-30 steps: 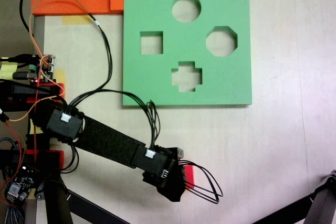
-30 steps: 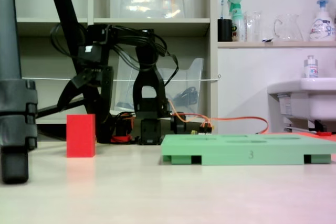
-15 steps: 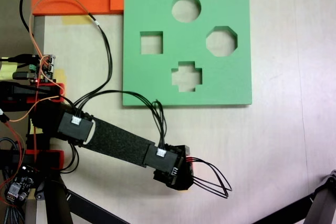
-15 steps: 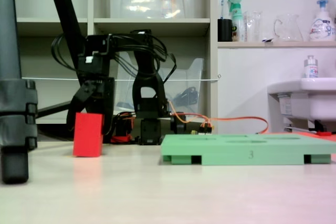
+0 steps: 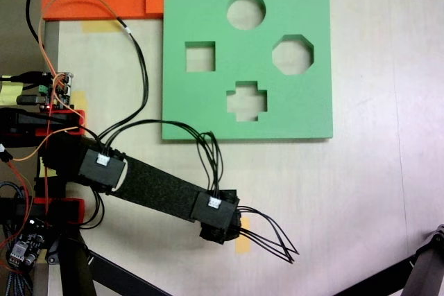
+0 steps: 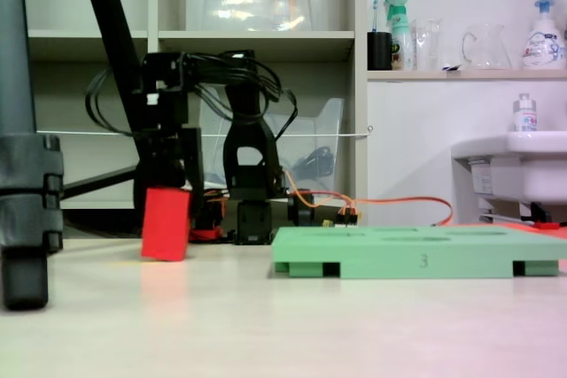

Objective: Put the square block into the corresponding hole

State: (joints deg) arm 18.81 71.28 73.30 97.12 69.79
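Fixed view from table level showed the gripper [image 6: 165, 190] clamped on the square block [image 6: 166, 224], tilted just off the table, at nine o'clock from the green board [image 6: 416, 252], well apart from its square hole [image 5: 200, 57].

In a fixed view from above, the foam board [image 5: 246, 57] lies flat on the tabletop [image 5: 361, 192]; the square hole [image 5: 200, 57] sits in its left part; the arm [image 5: 152, 188] reaches rightward below the board; in the low fixed view, the block [image 6: 166, 223] stands tilted, left of the board [image 6: 416, 251], under the hand [image 6: 166, 185].
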